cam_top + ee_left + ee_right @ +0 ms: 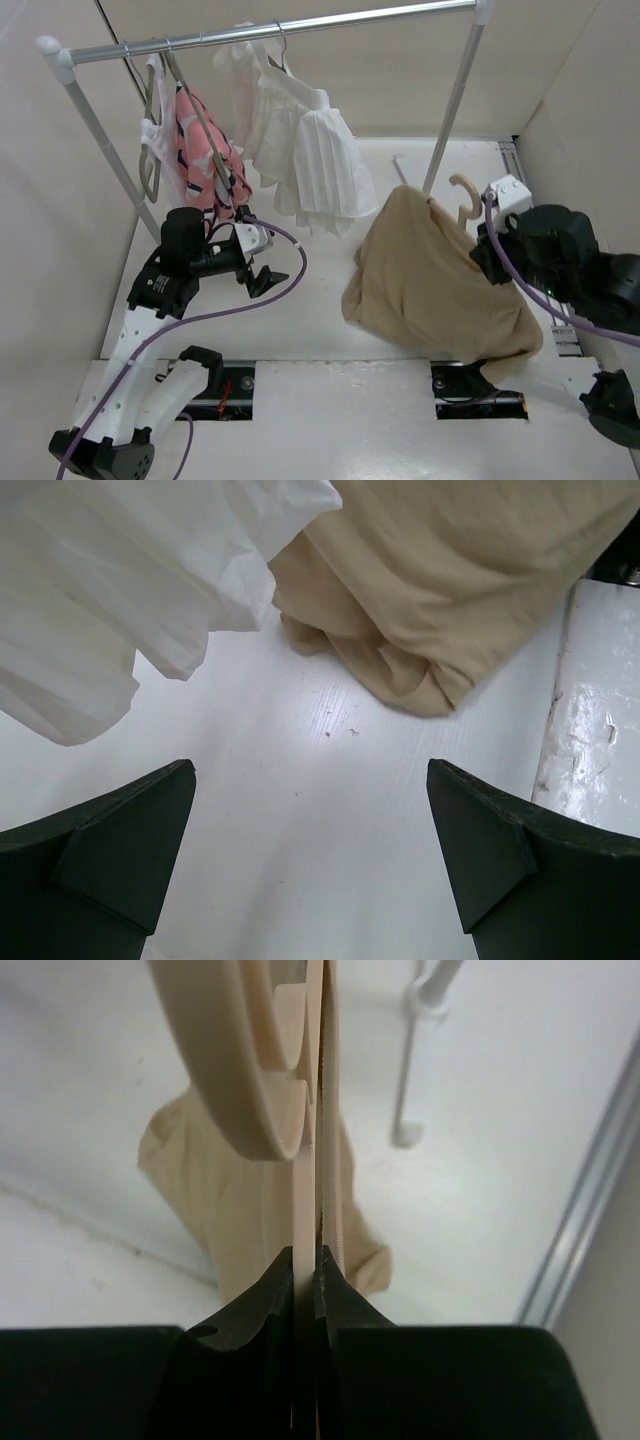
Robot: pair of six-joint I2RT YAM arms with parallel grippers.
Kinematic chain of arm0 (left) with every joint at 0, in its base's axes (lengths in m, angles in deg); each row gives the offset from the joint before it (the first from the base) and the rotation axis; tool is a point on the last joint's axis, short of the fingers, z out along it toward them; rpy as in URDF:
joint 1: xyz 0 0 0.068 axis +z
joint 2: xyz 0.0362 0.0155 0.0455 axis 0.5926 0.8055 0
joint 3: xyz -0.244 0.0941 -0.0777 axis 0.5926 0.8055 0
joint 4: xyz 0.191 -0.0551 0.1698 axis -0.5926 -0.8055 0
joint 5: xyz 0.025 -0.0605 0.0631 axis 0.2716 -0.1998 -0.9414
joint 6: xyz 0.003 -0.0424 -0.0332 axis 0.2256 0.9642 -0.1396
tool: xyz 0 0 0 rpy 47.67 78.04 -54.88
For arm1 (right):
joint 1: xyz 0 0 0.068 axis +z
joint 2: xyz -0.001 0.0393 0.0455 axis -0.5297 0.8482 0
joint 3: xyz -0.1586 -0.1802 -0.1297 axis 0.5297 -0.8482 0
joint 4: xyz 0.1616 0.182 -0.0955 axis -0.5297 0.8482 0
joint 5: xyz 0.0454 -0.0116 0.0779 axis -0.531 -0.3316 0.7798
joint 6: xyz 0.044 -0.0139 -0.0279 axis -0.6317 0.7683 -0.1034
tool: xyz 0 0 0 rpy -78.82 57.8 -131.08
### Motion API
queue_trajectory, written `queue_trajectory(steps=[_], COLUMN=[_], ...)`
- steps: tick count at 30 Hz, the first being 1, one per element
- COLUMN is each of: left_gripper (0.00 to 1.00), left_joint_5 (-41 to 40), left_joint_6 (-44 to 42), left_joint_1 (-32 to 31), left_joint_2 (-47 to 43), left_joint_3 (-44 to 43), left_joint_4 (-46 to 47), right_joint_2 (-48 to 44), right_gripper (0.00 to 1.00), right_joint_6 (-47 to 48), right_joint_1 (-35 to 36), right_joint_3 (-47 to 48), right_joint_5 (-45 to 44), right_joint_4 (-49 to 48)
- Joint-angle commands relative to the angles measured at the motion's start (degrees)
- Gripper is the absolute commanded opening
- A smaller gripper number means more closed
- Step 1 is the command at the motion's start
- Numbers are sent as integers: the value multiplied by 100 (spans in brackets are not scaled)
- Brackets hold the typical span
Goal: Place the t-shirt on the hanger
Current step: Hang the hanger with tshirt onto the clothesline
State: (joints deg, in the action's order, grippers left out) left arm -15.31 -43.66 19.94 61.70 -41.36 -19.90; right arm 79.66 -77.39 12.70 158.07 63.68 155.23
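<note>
altogether one t-shirt [440, 285], several hangers [466, 196], perhaps three garments [300, 140].

The left arm [140, 330] rises from its base at the near left, its white links leaning up and away, and its black wrist turns toward the right. The left gripper [310, 780] stands spread wide, its two dark fingers [120, 850] far apart at the lower corners of the wrist view, with nothing between them. The right arm [600, 285] comes in from the near right, its bulky black wrist reaching leftward at mid height. The right gripper [305, 1260] has its fingers drawn almost together, pinching the thin edge of the hanger [300, 1150] upright between the tips.
</note>
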Motion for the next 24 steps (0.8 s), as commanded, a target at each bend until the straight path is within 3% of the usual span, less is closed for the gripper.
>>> queue_trajectory(steps=[1,7,13,19,24], left_gripper=[100,100,100,100,100], left_joint_5=[-49,-216,-322,-515,-620], left_joint_6=[198,461,743,875,1085], left_joint_1=[-3,-3,-3,-3,-3], left_joint_2=[-126,-670,-926,-1129,-1243], left_joint_3=[32,410,542,788,841], left_joint_4=[157,236,359,420,535], right_joint_2=[731,2278,3534,3852,4134], right_gripper=[0,0,0,0,0], right_joint_6=[370,1502,2347,2585,2586], right_joint_1=[-30,-82,-891,-1356,-1621], right_joint_3=[1078,3302,4709,4395,4447], right_joint_5=[-1655,-2396,-1474,-657,-340], right_joint_4=[-478,-1233,-2315,-3948,-4548])
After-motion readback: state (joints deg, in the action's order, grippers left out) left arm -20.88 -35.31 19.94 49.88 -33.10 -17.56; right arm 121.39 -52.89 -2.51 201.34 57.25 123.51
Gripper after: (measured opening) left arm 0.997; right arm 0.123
